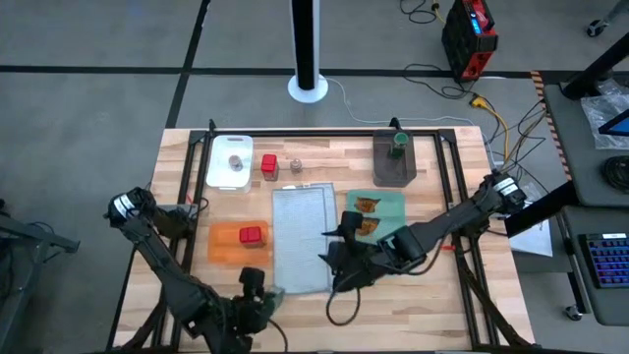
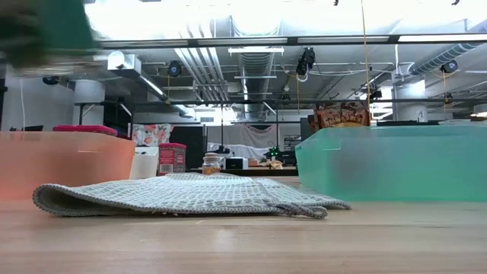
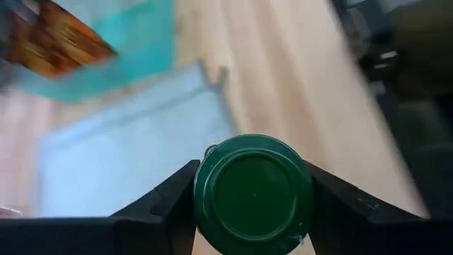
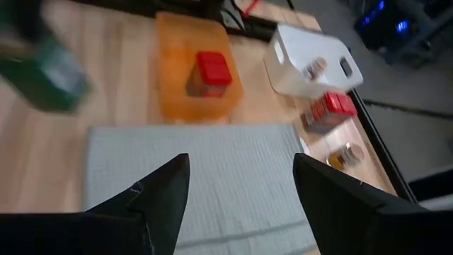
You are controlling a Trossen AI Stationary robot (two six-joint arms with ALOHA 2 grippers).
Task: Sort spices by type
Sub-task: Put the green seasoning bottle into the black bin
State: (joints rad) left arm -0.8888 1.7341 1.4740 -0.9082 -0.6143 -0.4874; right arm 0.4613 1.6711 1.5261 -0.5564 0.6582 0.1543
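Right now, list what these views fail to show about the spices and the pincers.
- Green-topped jar in the left pincer: left wrist view shows only its lid; its body is hidden below.
- Same jar, low view: a blurred patch cut off by the corner.
- Shaker in the white bin: too small in the high view to read.
- Right pincer: open, finger bases cut off by the frame edge.

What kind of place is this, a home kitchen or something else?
Not a kitchen: most likely a robotics lab or workshop. The wooden table stands on a grey taped floor, exposed pipes and ducts run under the ceiling, and a computer keyboard sits beside the table.
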